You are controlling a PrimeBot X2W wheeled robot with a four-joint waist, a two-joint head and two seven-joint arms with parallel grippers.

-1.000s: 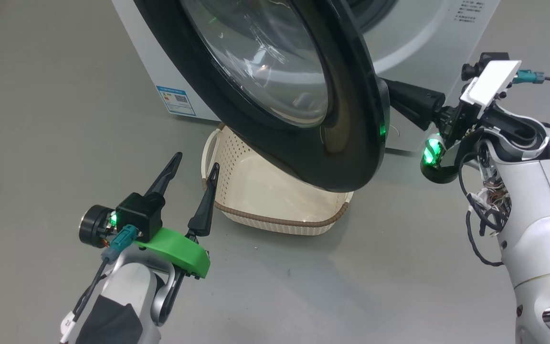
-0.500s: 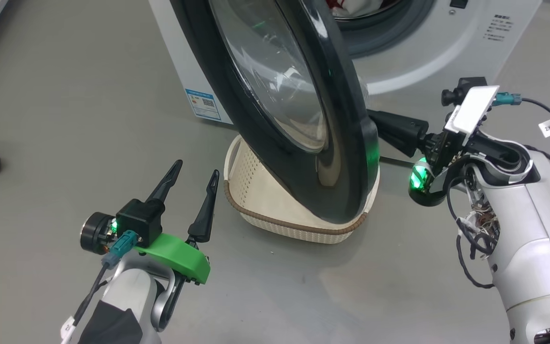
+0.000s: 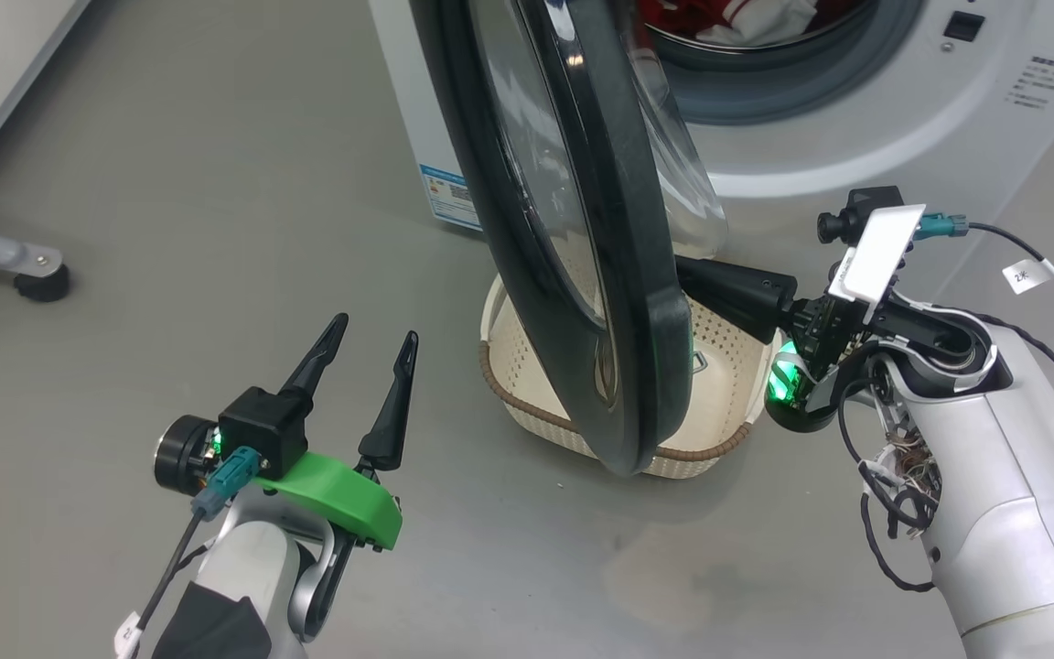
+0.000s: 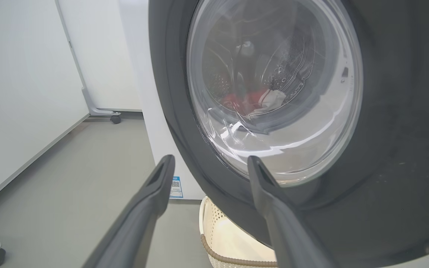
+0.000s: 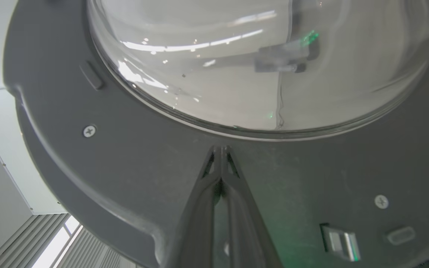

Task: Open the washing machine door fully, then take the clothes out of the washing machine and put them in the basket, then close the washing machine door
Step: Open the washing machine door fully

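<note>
Right wrist view: your right gripper (image 5: 221, 149) is pinched shut against the washing machine door (image 5: 125, 175); left gripper (image 3: 374, 329) gapes wide, empty.

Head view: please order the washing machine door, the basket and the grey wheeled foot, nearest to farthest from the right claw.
1. washing machine door, at the right claw tips.
2. basket, on the floor just below.
3. grey wheeled foot, far left.
</note>
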